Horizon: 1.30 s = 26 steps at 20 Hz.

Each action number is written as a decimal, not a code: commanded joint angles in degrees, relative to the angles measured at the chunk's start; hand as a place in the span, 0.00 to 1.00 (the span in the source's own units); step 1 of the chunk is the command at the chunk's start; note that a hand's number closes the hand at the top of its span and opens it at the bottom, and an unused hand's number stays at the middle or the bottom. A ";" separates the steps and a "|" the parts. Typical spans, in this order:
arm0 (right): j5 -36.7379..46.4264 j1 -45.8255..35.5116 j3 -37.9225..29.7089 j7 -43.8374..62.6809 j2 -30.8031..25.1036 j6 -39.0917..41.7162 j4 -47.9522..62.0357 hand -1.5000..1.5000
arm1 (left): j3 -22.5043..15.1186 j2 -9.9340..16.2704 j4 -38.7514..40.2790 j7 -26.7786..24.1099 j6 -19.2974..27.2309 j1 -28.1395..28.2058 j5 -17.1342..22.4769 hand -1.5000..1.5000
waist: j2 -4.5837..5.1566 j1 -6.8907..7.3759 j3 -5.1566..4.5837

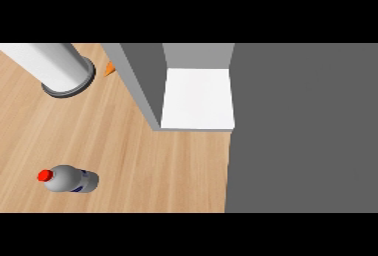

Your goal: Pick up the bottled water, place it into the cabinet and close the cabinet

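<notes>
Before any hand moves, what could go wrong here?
The bottle stands apart from the cabinet, with bare counter between: a long carry. The open door juts toward that path, so the bottle might knock it. A tall white cylinder stands near the cabinet's left side and could be bumped. No hand is in view.

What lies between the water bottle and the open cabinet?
Only bare wooden counter lies between the bottle and the cabinet, as the head view shows.
</notes>
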 commanded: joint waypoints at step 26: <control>-7.68 21.91 -4.63 -4.47 -1.15 9.74 -13.89 0.00 | -0.67 -1.24 -3.70 -9.13 -5.87 23.11 9.99 0.00 | 0.26 -0.52 -0.01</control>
